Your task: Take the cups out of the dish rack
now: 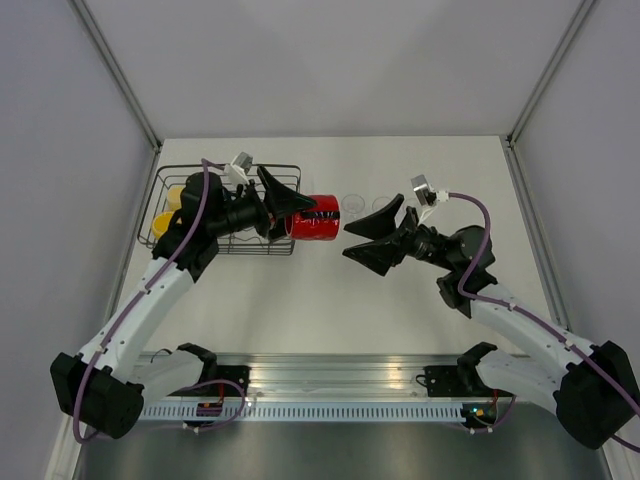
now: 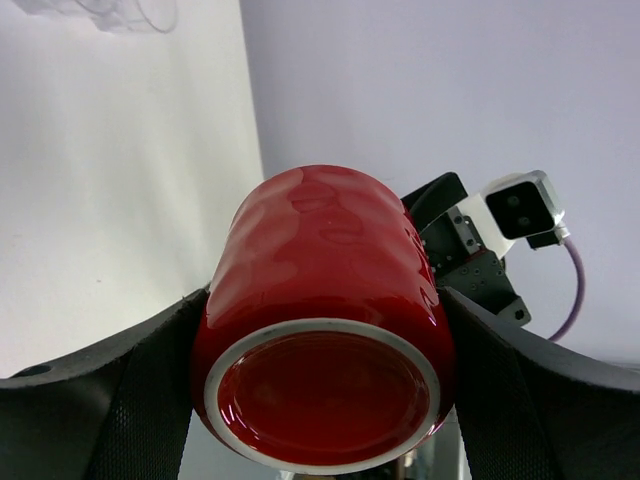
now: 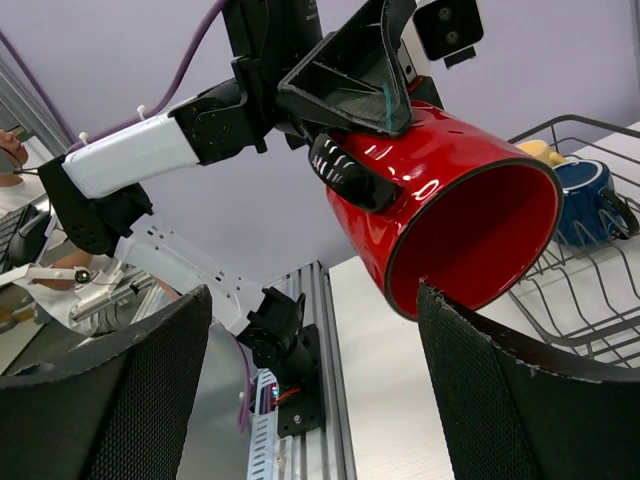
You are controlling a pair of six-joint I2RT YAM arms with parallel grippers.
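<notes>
My left gripper [image 1: 300, 217] is shut on a red mug [image 1: 315, 220] and holds it on its side in the air, just right of the black wire dish rack [image 1: 230, 167]. In the left wrist view the red mug [image 2: 330, 290] fills the space between my fingers, base toward the camera. My right gripper [image 1: 350, 241] is open and empty, facing the mug's mouth a short way off; the right wrist view shows the mug [image 3: 450, 200] just beyond its pads. A bright yellow mug [image 1: 161, 221] and a pale yellow mug [image 1: 175, 195] sit in the rack. A blue mug [image 3: 585, 200] is also in the rack [image 3: 600, 290].
Three clear tumblers [image 1: 352, 203] [image 1: 382, 205] stand on the table behind the grippers; they also show in the left wrist view [image 2: 120, 12]. White walls close the table on the left, back and right. The aluminium rail [image 1: 330, 380] with the arm bases runs along the near edge.
</notes>
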